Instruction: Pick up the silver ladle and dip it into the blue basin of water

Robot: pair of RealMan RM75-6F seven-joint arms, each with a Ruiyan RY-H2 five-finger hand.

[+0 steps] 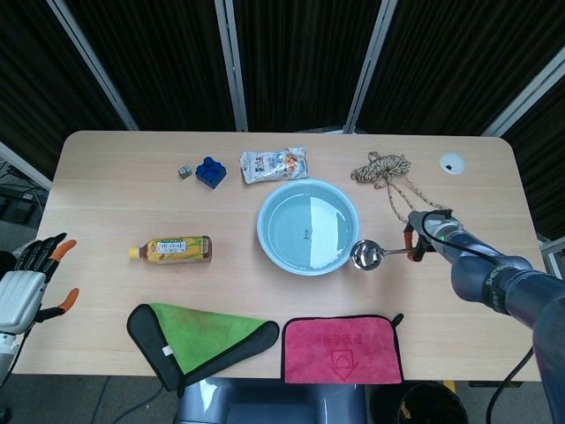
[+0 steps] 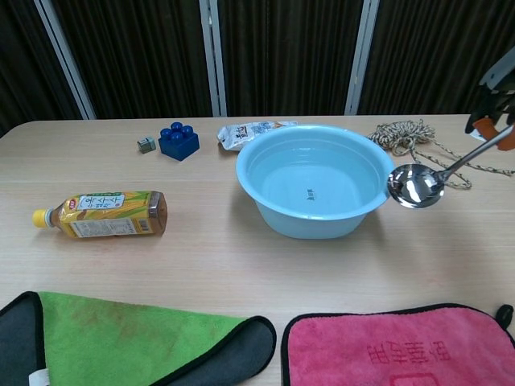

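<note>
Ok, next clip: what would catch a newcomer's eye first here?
Probably the blue basin of water at the table's middle, with the silver ladle held in the air just off its right rim by the right hand. After that, the bright pink cloth and green cloth at the near edge, and the bottle lying on its side left of the basin.

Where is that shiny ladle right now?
The ladle hangs from the right hand, its bowl at the blue basin's right rim, the rope behind.
</note>
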